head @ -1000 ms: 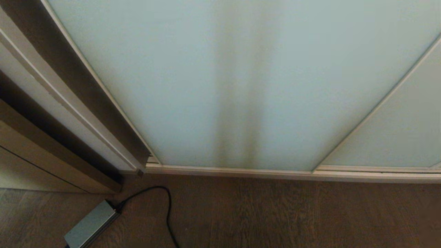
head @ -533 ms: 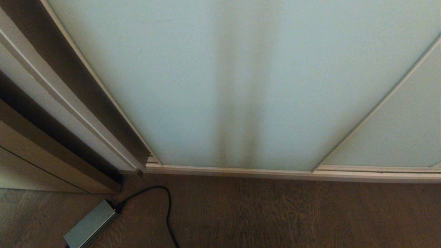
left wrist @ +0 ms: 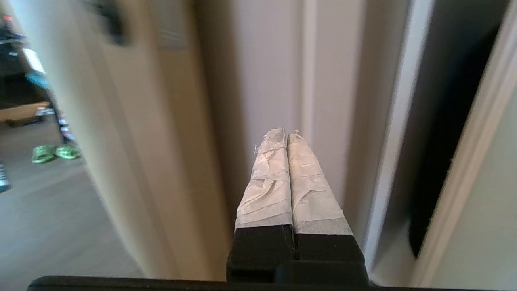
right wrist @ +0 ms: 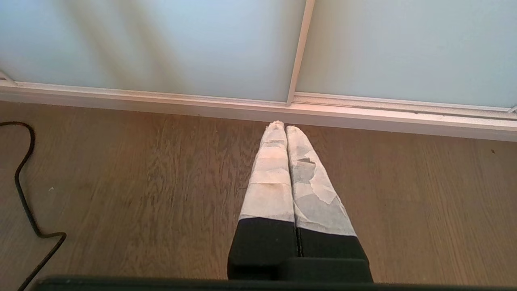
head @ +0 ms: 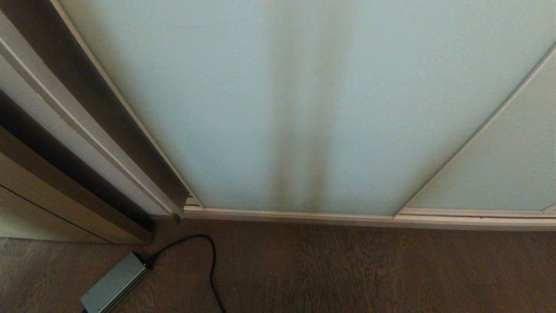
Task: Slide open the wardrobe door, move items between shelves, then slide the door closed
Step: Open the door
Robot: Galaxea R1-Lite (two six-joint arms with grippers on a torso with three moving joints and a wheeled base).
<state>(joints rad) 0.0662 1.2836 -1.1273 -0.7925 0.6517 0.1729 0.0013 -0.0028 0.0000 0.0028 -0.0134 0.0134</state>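
Three viewpoints around a slightly open wardrobe front

The sliding wardrobe door [head: 304, 108] and wood floor [head: 347, 269] are seen steeply from above by the head view and again, nearer the floor, by the right wrist view; the left wrist view is turned close toward the pale door frame [left wrist: 278, 81].

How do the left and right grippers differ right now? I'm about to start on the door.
The left gripper is raised and faces the pale upright frame beside a dark gap; the right gripper hangs low, pointing down at the wooden floor before the bottom rail. A black cable lies near the right one, none near the left. Both are shut, tape-wrapped and empty.
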